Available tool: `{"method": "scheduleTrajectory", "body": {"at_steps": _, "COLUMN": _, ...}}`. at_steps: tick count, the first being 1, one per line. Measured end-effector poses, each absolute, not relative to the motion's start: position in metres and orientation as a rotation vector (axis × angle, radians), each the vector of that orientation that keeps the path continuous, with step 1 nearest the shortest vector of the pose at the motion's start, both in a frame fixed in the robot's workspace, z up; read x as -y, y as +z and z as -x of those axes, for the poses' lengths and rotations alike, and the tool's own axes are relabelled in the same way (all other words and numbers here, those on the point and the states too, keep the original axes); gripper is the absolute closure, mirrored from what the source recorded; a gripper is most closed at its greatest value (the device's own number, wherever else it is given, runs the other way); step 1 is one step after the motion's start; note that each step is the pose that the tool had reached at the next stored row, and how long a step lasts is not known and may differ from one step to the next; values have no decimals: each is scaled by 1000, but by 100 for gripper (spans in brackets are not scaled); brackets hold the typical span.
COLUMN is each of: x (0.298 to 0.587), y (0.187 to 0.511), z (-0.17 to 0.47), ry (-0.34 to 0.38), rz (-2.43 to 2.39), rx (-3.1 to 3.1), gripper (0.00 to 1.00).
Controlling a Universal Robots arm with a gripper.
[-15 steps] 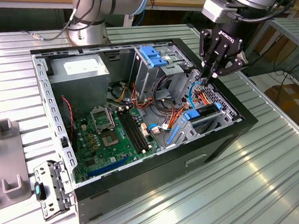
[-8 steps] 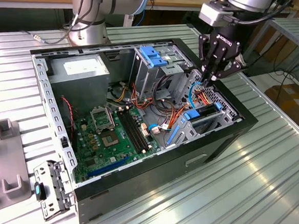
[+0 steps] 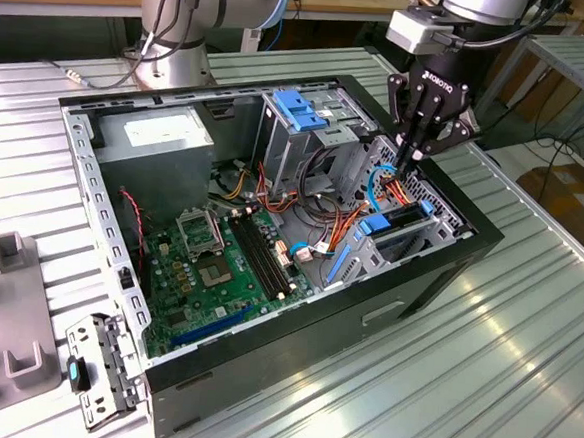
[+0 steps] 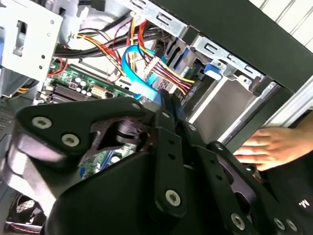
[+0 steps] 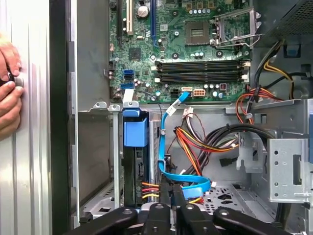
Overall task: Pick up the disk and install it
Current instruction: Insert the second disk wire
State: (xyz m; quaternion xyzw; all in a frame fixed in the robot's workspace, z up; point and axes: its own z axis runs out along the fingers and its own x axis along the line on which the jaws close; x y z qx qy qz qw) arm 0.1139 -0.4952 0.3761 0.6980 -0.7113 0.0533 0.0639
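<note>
The disk [image 3: 404,220] stands on edge in the drive cage at the case's front, on the exterior view's right. In the first wrist view the disk [image 5: 133,171] is a dark slab with a blue plastic rail end above it, and red, yellow and black wires reach its end. My gripper [image 3: 408,159] hangs just above the cage. Its fingers [image 5: 165,196] are close together on the blue flat cable [image 5: 188,182] beside the disk. In the second wrist view the fingertips [image 4: 166,105] meet the blue cable [image 4: 139,81] at its end.
A person's hand [image 5: 7,93] rests on the ribbed table beside the case, also in the second wrist view [image 4: 269,147]. Inside the case are the motherboard [image 3: 214,264], the grey power supply [image 3: 163,135], a cage with a blue latch [image 3: 302,109] and wire bundles. Grey fixtures [image 3: 10,310] stand on the exterior view's left.
</note>
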Motion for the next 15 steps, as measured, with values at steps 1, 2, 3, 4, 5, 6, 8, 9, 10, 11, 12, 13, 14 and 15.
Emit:
{"method": "scheduleTrajectory", "body": {"at_steps": 1, "x": 495, "y": 376, "z": -114, "ry": 167, "rz": -2104, "rx": 2145, "gripper": 83}}
{"method": "scheduleTrajectory", "body": {"at_steps": 2, "x": 495, "y": 375, "z": -114, "ry": 173, "rz": -2101, "rx": 2142, "gripper": 76}}
{"method": "scheduleTrajectory", "body": {"at_steps": 3, "x": 495, "y": 374, "z": -114, "ry": 185, "rz": -2095, "rx": 2136, "gripper": 76}}
{"method": "scheduleTrajectory", "body": {"at_steps": 4, "x": 494, "y": 373, "z": -114, "ry": 195, "rz": -2090, "rx": 2130, "gripper": 76}}
{"method": "scheduleTrajectory", "body": {"at_steps": 5, "x": 494, "y": 372, "z": -115, "ry": 203, "rz": -2086, "rx": 2126, "gripper": 77}}
{"method": "scheduleTrajectory", "body": {"at_steps": 6, "x": 494, "y": 371, "z": -115, "ry": 207, "rz": -2084, "rx": 2124, "gripper": 77}}
{"method": "scheduleTrajectory", "body": {"at_steps": 8, "x": 494, "y": 369, "z": -115, "ry": 211, "rz": -2082, "rx": 2122, "gripper": 84}}
{"method": "scheduleTrajectory", "body": {"at_steps": 9, "x": 494, "y": 368, "z": -115, "ry": 211, "rz": -2081, "rx": 2122, "gripper": 84}}
{"method": "scheduleTrajectory", "body": {"at_steps": 10, "x": 494, "y": 367, "z": -115, "ry": 212, "rz": -2081, "rx": 2121, "gripper": 84}}
{"method": "scheduleTrajectory", "body": {"at_steps": 11, "x": 494, "y": 366, "z": -115, "ry": 213, "rz": -2080, "rx": 2121, "gripper": 84}}
{"method": "scheduleTrajectory", "body": {"at_steps": 12, "x": 494, "y": 366, "z": -115, "ry": 213, "rz": -2080, "rx": 2120, "gripper": 84}}
{"method": "scheduleTrajectory", "body": {"at_steps": 13, "x": 494, "y": 365, "z": -115, "ry": 213, "rz": -2080, "rx": 2120, "gripper": 84}}
{"method": "scheduleTrajectory", "body": {"at_steps": 14, "x": 494, "y": 364, "z": -115, "ry": 213, "rz": -2080, "rx": 2120, "gripper": 84}}
{"method": "scheduleTrajectory", "body": {"at_steps": 15, "x": 494, "y": 364, "z": -115, "ry": 213, "rz": -2080, "rx": 2120, "gripper": 83}}
